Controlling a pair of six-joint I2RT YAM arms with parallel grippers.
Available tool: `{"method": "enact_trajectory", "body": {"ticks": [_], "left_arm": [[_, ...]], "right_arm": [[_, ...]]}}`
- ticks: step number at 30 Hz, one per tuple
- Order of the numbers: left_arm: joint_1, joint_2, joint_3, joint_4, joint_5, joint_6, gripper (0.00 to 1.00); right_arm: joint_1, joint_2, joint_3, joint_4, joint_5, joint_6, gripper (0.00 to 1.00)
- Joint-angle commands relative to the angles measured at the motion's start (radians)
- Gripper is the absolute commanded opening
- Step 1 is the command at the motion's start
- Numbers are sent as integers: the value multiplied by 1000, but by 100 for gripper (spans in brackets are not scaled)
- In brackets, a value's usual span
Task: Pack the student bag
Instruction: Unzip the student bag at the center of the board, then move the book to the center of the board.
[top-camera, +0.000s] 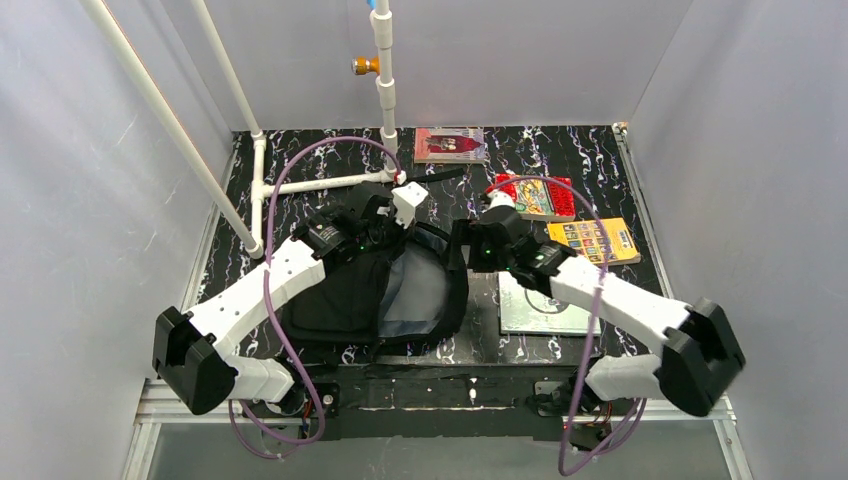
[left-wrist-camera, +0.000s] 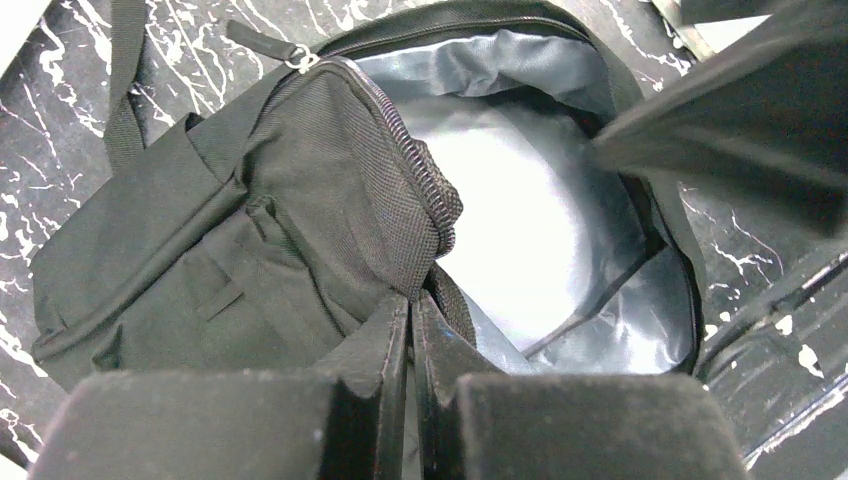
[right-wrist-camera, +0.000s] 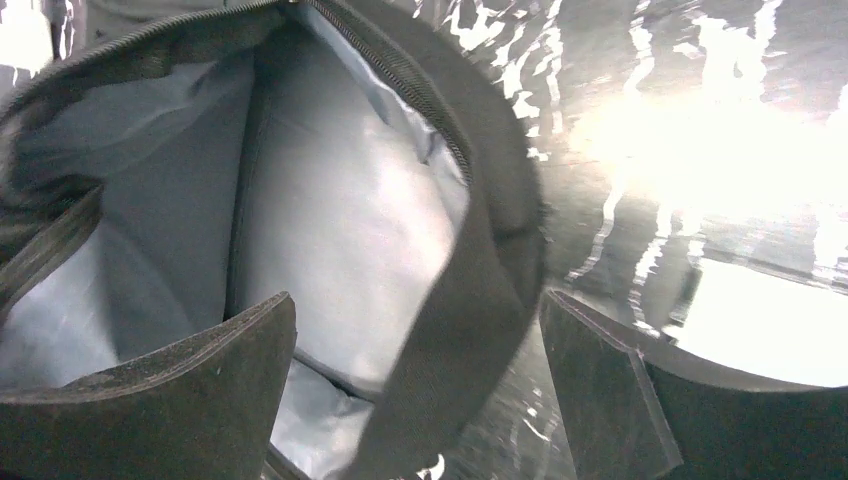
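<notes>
The student bag (top-camera: 335, 295) lies open in the middle of the table, its grey lining (top-camera: 418, 290) showing. My left gripper (top-camera: 388, 232) is shut on the zipped edge of the bag's front flap (left-wrist-camera: 400, 190) and holds it up; in the left wrist view my left gripper (left-wrist-camera: 412, 300) has its jaws pressed together on the fabric. My right gripper (top-camera: 466, 247) is open at the bag's right side. In the right wrist view it (right-wrist-camera: 417, 298) straddles the bag's black rim (right-wrist-camera: 490, 250), one finger over the lining (right-wrist-camera: 340, 200), the other outside.
Books lie on the black marbled table (top-camera: 570, 150): one at the back (top-camera: 450, 145), a red one (top-camera: 535, 197), a yellow one (top-camera: 595, 240), and a pale one (top-camera: 535, 310) partly under my right arm. A white pipe frame (top-camera: 300, 185) stands at the back left.
</notes>
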Motion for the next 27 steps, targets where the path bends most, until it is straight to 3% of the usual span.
{"method": "enact_trajectory", "body": {"ticks": [1,5,9,12,13,14,16,21,24,27], "left_arm": [[20,-26,-20,86,-63,-23,0],[23,-1,-42,83,-58,-67,3],[23,-12,-52,105,62,-118,37],[24,-12,-47,125,147,-155,51],[23,-5,-40,126,180,-182,61],[19,5,-24,126,232,-216,79],[-18,24,-9,153,312,-310,91],[-259,130,-25,359,302,-491,92],[-297,261,-14,471,309,-689,88],[-313,386,18,491,251,-785,87]], "right_arm": [[-39,-175,90,-271,153,-117,98],[-135,-291,77,-463,292,-102,98],[-338,-353,13,-511,267,-56,98],[-535,-368,-17,-537,207,-48,98],[-604,-370,-25,-538,183,-53,98],[-663,-370,-33,-543,167,-60,98],[-768,-356,-47,-545,156,-82,98],[-1013,-300,-117,-502,30,-147,98],[-1093,-282,-132,-465,-25,-176,98],[-1121,-266,-151,-410,-73,-179,98]]}}
